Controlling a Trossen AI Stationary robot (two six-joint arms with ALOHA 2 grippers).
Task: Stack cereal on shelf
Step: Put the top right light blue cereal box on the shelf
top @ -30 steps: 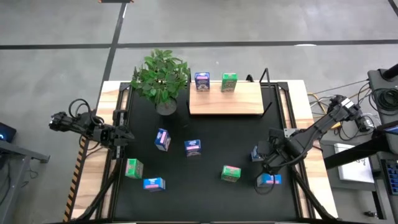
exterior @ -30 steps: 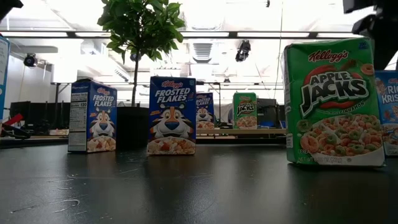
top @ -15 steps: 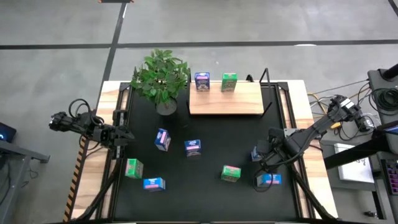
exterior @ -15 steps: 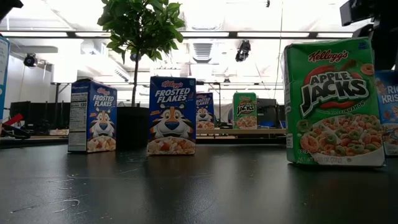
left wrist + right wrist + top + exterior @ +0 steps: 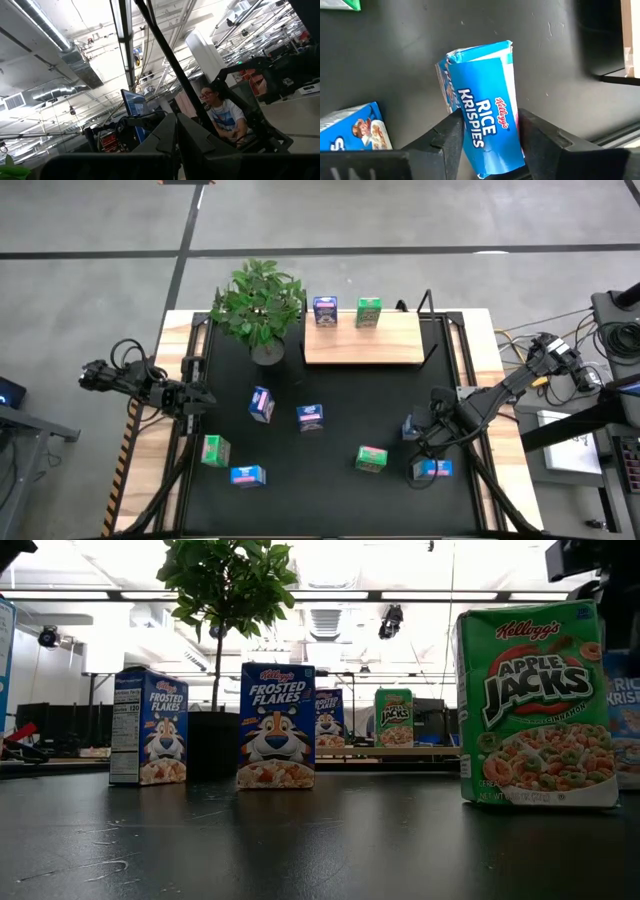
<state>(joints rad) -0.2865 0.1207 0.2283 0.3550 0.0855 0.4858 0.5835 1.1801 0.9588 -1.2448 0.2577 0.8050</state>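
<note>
Rice Krispies box [image 5: 487,120] between right gripper [image 5: 490,142] jaws, near mat edge [image 5: 615,131]

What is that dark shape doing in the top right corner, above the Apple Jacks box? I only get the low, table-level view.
Observer: That is the robot's right arm. Its wrist view shows the right gripper with a finger against each side of a light blue Rice Krispies box standing on the black mat.
Operator: And the other arm?
Observer: The left gripper waits shut at the table's left edge.
Operator: How full is the shelf?
Observer: From above, the shelf holds two boxes at its back edge, one blue and one green; seven more are on the mat.
</note>
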